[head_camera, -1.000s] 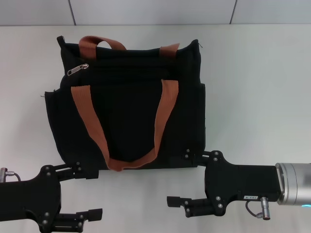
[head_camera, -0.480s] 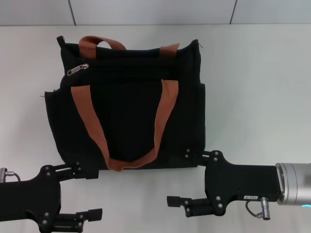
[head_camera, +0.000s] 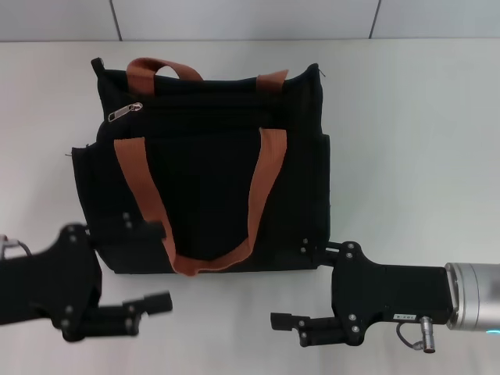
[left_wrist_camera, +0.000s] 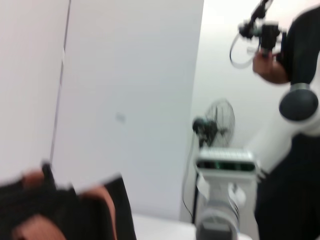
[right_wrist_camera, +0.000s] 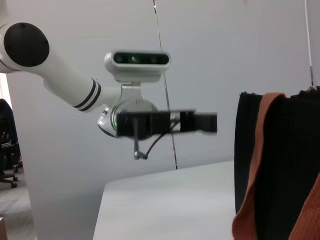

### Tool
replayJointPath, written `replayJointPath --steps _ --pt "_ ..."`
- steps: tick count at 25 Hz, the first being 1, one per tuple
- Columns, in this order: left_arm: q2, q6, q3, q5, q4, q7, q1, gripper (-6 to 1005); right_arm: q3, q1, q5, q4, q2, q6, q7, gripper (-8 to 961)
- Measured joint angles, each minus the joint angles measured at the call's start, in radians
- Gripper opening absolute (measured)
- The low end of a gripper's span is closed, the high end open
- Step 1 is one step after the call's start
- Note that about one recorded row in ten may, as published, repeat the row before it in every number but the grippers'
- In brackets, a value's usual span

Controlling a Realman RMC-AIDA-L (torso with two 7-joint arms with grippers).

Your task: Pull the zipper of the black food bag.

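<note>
The black food bag (head_camera: pixel 205 176) stands upright on the white table, with two orange-brown handles (head_camera: pixel 262 187). The small silver zipper pull (head_camera: pixel 129 110) sits at the left end of the zip line on the bag's upper part. My left gripper (head_camera: pixel 152 266) is open at the bag's near left corner, with one finger (head_camera: pixel 144 228) over the bag's lower edge. My right gripper (head_camera: pixel 298 286) is open just off the bag's near right corner. The bag also shows in the right wrist view (right_wrist_camera: pixel 290 150) and in the left wrist view (left_wrist_camera: pixel 70 210).
The white table (head_camera: pixel 406 141) extends to the right of the bag and along its near edge. The right wrist view shows my left arm's gripper (right_wrist_camera: pixel 170 122) across the table. My right arm shows in the left wrist view.
My left gripper has moved forward and up toward the bag, so one finger now lies over its lower left edge. The right gripper and the bag have hardly moved.
</note>
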Motion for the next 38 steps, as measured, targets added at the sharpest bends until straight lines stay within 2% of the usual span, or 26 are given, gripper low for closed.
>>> replayJointPath --steps 1,2,3,9,10,12,14,15,16,18,21,25,30,35,38 --pt "-0.005 0.036 -0.036 -0.002 0.0 0.004 -0.007 760 0.0 -0.001 0.0 0.0 0.0 0.002 0.0 795" --pt "-0.005 0.036 -0.036 -0.002 0.0 0.004 -0.007 758 0.001 -0.001 0.0 0.0 0.0 0.002 0.0 795" --pt "-0.007 0.055 -0.064 -0.073 0.001 0.005 -0.01 756 0.001 -0.002 0.0 0.0 0.0 0.003 0.0 795" --pt "-0.005 0.056 -0.065 -0.168 0.001 0.005 -0.002 743 0.0 -0.002 0.0 0.0 0.0 0.01 -0.001 796" --pt "0.004 0.056 -0.073 -0.333 0.002 0.006 0.022 741 0.0 -0.002 0.0 0.0 0.0 0.011 -0.001 796" --pt "0.019 0.051 -0.114 -0.39 0.003 0.007 0.034 737 0.0 -0.002 0.0 0.0 0.0 0.011 -0.001 796" --pt "0.019 0.051 -0.114 -0.39 0.003 0.007 0.034 733 0.0 -0.002 0.0 0.0 0.0 0.011 -0.001 796" --pt "0.047 0.035 -0.192 -0.387 0.003 0.002 0.038 730 0.0 -0.002 0.0 0.0 0.0 0.011 -0.001 796" --pt "0.068 0.001 -0.214 -0.366 0.003 0.0 0.037 728 0.0 -0.002 0.0 0.0 0.0 0.011 -0.001 796" --pt "0.094 -0.07 -0.221 -0.336 0.003 0.001 0.033 724 0.0 -0.002 0.0 0.0 0.0 0.011 -0.001 796" --pt "0.105 -0.146 -0.22 -0.303 0.009 0.005 0.028 718 0.0 0.002 0.001 0.0 0.0 0.011 0.003 796" --pt "0.101 -0.232 -0.213 -0.218 0.042 0.017 0.012 709 0.0 0.005 0.001 0.0 -0.001 0.011 0.007 795" --pt "0.088 -0.252 -0.21 -0.101 0.052 0.039 -0.023 699 0.0 0.004 0.002 -0.001 -0.001 0.011 0.008 795" --pt "0.063 -0.32 -0.209 -0.021 0.052 0.041 -0.071 688 0.0 0.001 0.002 -0.003 -0.002 0.011 0.009 796" --pt "0.057 -0.345 -0.208 -0.013 0.053 0.043 -0.085 682 0.002 0.0 0.001 -0.003 -0.002 0.01 0.011 796"
